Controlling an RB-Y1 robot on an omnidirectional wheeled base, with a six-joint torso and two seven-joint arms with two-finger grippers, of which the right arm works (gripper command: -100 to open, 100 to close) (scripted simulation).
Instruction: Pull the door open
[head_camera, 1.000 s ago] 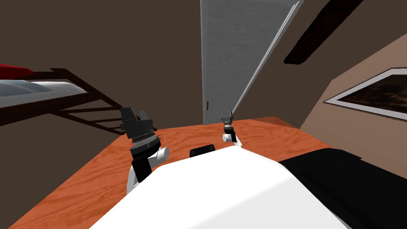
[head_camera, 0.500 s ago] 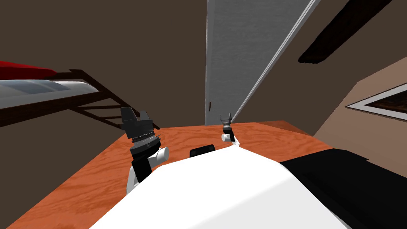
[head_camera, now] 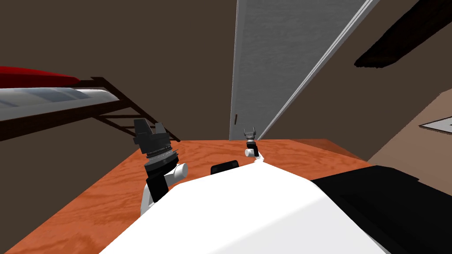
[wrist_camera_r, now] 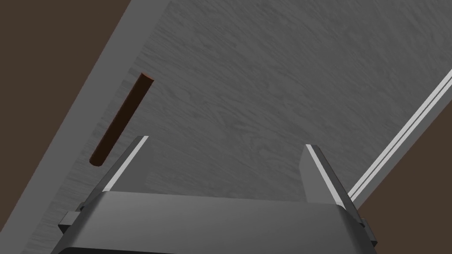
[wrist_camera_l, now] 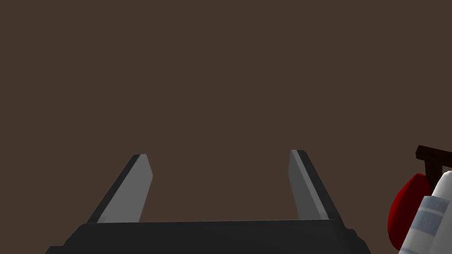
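**Right gripper open in front of the grey door, handle outside its fingers**

At the far left, a dark-framed bed (head_camera: pixel 110 99) is standing along the left edge of the orange wood-grain floor (head_camera: pixel 101 198). It is carrying a pale mattress (head_camera: pixel 48 97) and a red pillow (head_camera: pixel 31 77).

Next to it, the left gripper (head_camera: pixel 151 128) is hanging above the floor near that left edge. In the left wrist view this gripper (wrist_camera_l: pixel 220 154) is facing a plain brown wall (wrist_camera_l: pixel 220 66). Its two fingers (wrist_camera_l: pixel 137 185) are standing wide apart, holding nothing and touching nothing.

Further right, the door (head_camera: pixel 282 66) is rising from the floor's far edge. It is grey with a faint grain, and the brown wall is flanking it on both sides. Its handle (head_camera: pixel 236 119) is a thin brown bar set low on the door, close to its left edge.

The right gripper (head_camera: pixel 250 132) is hovering just right of that handle, in front of the door's bottom edge. In the right wrist view this gripper (wrist_camera_r: pixel 225 163) is pointing at the door panel (wrist_camera_r: pixel 265 88). Its fingers (wrist_camera_r: pixel 126 165) are spread wide with only bare panel showing between them. The handle (wrist_camera_r: pixel 121 119) is lying outside the gap, near one finger, and the fingers are gripping nothing.

At the far right, the corner of a pale picture frame (head_camera: pixel 439 125) is showing on a lighter wall. A black area (head_camera: pixel 397 207) is lying along the floor's right edge.
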